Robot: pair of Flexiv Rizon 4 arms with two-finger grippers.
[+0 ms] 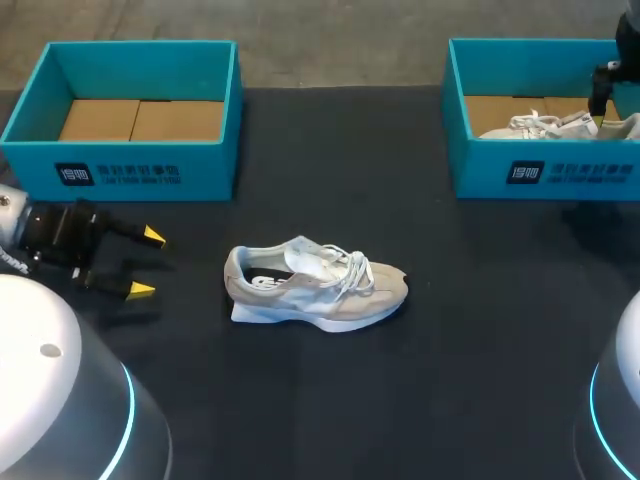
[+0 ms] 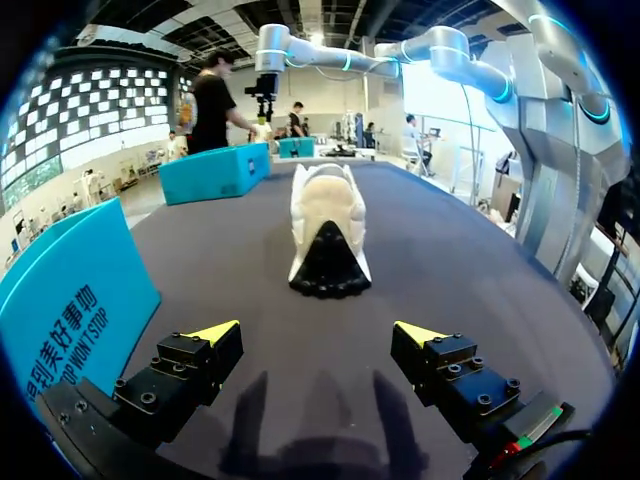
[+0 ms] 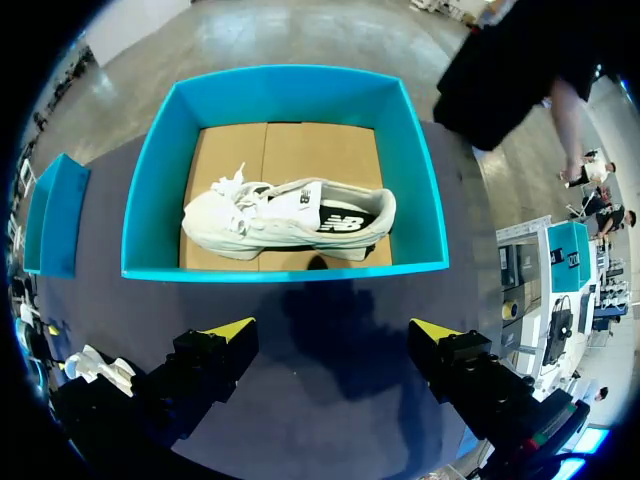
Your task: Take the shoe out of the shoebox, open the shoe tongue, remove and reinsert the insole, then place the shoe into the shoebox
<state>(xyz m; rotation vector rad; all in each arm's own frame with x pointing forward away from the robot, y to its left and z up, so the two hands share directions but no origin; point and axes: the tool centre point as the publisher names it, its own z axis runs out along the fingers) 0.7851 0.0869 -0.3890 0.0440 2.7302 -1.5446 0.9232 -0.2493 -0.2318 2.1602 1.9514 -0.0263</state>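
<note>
A beige shoe with white laces lies on its sole in the middle of the black table, toe to the right. My left gripper stands open to its left, fingers pointing at the heel with a gap between. In the left wrist view the shoe's heel faces my left gripper, well ahead of it. A second white shoe rests in the right teal shoebox. My right gripper hovers open, high above the table just in front of that box, holding nothing.
The left teal shoebox stands at the back left with only its cardboard floor showing. The right shoebox stands at the back right, my right arm over it. The left box's wall is close beside my left gripper.
</note>
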